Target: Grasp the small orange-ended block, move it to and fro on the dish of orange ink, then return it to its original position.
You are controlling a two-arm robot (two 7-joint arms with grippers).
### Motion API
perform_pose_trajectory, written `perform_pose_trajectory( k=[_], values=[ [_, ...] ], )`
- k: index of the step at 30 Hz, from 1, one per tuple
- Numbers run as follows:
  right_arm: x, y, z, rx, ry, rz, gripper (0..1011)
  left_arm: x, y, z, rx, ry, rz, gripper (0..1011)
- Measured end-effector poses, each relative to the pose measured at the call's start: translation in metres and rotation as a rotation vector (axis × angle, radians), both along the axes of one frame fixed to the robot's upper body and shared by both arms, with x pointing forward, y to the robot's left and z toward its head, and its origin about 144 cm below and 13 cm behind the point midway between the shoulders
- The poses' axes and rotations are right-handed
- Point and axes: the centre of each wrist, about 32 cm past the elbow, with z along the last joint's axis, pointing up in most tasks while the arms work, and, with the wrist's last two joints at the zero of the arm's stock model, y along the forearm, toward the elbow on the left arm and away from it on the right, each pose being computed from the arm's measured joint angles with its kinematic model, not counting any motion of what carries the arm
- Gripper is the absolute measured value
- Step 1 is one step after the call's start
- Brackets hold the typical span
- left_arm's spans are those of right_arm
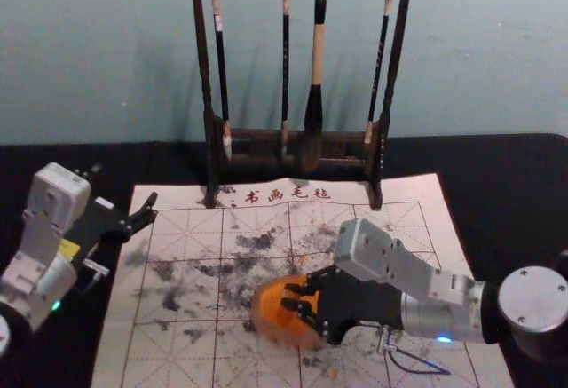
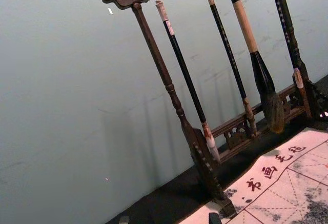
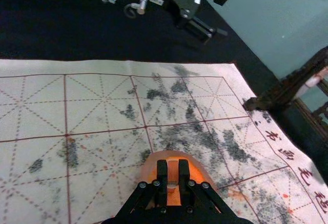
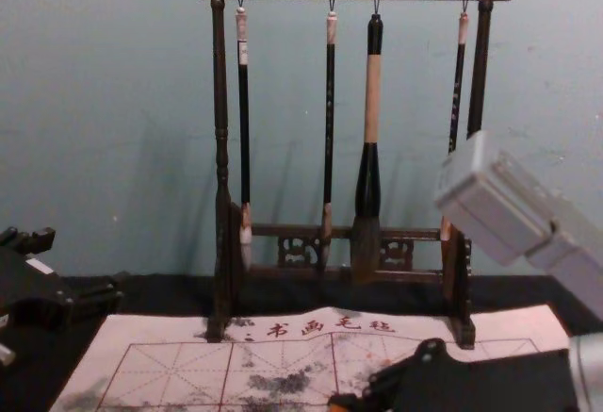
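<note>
Orange ink shows in a round dish on the near half of the paper mat, and over it reaches the right gripper, coming in from the robot's right. Its two black fingers are pinched against a small block, one on either side, so the piece is well gripped, right above the dish. Whether its lower end touches the ink I can't quite make out; it looks to be at, or just over, the surface.

The mat is ruled with dark red squares and dashed guide lines, and it's smudged with grey-black patches, plus a few orange flecks near the dish. Off its left edge the left gripper hangs over the black cloth, its fingers spread wide with nothing between them, well apart from the dish.

Farther back, red characters run along the mat's far border. Beyond them a dark carved wooden rack stands upright, its feet on that border. Four brushes hang from its top bar, the third from the left being a thick brush with a pale wooden band. Behind everything rises a plain blue-green wall.
</note>
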Motion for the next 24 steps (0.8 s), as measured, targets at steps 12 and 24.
perform_pose_trajectory(
  k=[12, 24],
  values=[
    [0.011, -0.001, 0.003, -0.020, -0.009, -0.054, 91, 0.000, 0.000, 0.000, 0.000, 0.000, 0.000, 1001],
    [0.010, -0.012, 0.005, -0.038, -0.004, -0.093, 91, 0.000, 0.000, 0.000, 0.000, 0.000, 0.000, 1001]
  ],
)
